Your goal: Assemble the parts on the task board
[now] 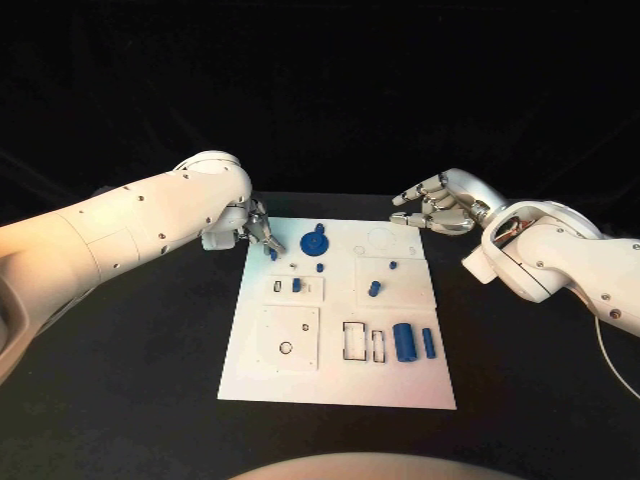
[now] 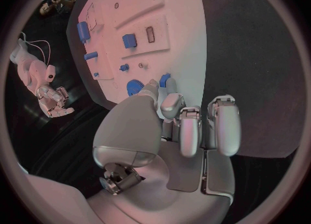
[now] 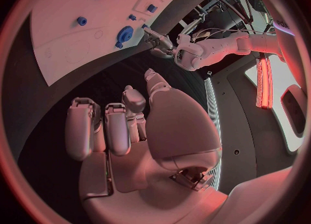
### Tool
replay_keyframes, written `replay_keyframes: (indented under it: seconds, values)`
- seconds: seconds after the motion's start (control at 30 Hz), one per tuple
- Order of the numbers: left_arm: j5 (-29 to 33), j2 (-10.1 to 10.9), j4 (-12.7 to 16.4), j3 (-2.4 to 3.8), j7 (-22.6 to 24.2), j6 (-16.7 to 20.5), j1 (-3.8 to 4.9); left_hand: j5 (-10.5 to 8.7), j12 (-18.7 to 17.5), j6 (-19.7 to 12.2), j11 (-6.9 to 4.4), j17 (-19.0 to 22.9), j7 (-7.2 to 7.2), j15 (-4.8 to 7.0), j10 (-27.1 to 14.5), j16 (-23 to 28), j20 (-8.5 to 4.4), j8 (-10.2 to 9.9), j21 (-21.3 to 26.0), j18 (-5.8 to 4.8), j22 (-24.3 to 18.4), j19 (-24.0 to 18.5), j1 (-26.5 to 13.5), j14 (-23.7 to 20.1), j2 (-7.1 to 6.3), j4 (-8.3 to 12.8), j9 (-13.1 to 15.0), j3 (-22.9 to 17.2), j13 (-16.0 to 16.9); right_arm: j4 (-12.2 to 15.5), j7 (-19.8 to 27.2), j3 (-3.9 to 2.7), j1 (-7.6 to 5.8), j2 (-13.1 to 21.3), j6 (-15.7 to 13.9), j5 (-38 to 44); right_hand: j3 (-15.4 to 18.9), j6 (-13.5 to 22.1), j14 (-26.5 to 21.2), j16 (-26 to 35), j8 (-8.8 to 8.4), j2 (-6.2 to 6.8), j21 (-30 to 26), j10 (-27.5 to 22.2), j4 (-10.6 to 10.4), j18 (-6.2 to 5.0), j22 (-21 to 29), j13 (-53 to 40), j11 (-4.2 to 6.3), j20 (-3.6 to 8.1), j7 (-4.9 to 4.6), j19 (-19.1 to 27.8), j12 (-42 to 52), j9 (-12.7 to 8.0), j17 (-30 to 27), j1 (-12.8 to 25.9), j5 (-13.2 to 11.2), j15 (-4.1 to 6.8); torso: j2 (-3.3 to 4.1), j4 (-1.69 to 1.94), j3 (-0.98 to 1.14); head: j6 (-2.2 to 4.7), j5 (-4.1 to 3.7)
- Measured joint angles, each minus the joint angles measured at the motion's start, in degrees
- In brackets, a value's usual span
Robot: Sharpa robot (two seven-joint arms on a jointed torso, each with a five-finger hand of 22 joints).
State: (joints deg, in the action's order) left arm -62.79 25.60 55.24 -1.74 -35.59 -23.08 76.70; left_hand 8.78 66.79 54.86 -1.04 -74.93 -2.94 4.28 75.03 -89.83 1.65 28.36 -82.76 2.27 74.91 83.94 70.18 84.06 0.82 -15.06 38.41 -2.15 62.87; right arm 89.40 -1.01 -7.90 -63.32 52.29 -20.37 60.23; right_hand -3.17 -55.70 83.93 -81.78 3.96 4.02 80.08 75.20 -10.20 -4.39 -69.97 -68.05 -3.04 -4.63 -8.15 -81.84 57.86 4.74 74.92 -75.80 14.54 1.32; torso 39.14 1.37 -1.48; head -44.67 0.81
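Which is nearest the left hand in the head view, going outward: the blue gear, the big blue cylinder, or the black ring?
1. Blue gear, far end of the board, beside the left hand.
2. Black ring, near-left panel.
3. Big blue cylinder, near-right; farther than the ring.

We see our left robot hand reaching in from nine o'clock, fingertips pointed down, just above a small blue part; our right robot hand hovers at two o'clock, fingers curled, holding nothing.
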Motion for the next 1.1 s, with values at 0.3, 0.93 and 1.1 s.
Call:
replay_keyframes:
  seconds: [0.3, 0.93, 1.1]
  values:
    - [0.0, -0.4, -0.6, -0.05, 0.0, -0.3, -0.12, 0.00, 0.0, 0.0, -0.20, 0.0, 0.00, 0.00, 0.2, 0.0, 0.00, 0.0, 0.0, 0.00, 0.0, 0.0, 0.5, 0.0, 0.46, 0.2, 0.0, -0.2, 0.0, 0.0, 0.0, 0.00, 0.00, 0.0, 0.0, 0.0, 0.0, 0.0, 0.0, 0.0, 0.00, 0.00, 0.0, 0.0, 0.0, 0.00, 0.0, 0.0, 0.00, 0.00, 0.00, 0.0, 0.0, 0.0, 0.0, 0.0, 0.0, 0.00, 0.02, -0.02, 0.01, -0.01, -0.10]
    - [0.2, -0.7, -1.0, -0.14, 0.3, -0.2, -0.16, 0.47, -0.3, -1.2, -0.51, 0.0, 0.10, 0.63, 0.1, 0.0, -0.42, 0.7, 0.0, 0.01, 0.0, 0.0, 7.3, -0.2, -0.21, 0.5, -0.3, -14.7, -0.5, 0.1, 0.0, 0.00, 0.00, 0.0, 0.2, 0.0, 0.0, 0.0, 0.0, 0.0, 0.00, 0.00, 0.0, 0.0, 0.0, 0.00, 0.0, 0.0, 0.00, 0.00, 0.00, 0.0, 0.0, 0.0, 0.0, 0.0, 0.0, 0.00, -0.01, -0.01, 0.01, -0.25, -0.17]
    - [0.8, -0.5, -0.8, -0.19, 0.9, 0.4, -0.23, 0.47, -0.3, -1.3, -0.32, 0.0, 0.01, 0.63, 0.3, 0.0, -0.42, 2.0, 0.0, 0.00, 0.0, 0.0, 4.3, -0.2, -3.28, 1.5, 0.7, -21.6, -0.5, 0.1, 0.0, 0.00, 0.00, 0.0, 0.3, 0.0, 0.0, 0.0, 0.0, 0.0, 0.00, 0.00, 0.0, 0.0, 0.0, 0.00, 0.0, -0.1, 0.00, 0.00, 0.00, 0.0, 0.0, 0.0, 0.0, 0.0, 0.0, 0.00, -0.05, -0.01, 0.02, -0.35, -0.14]
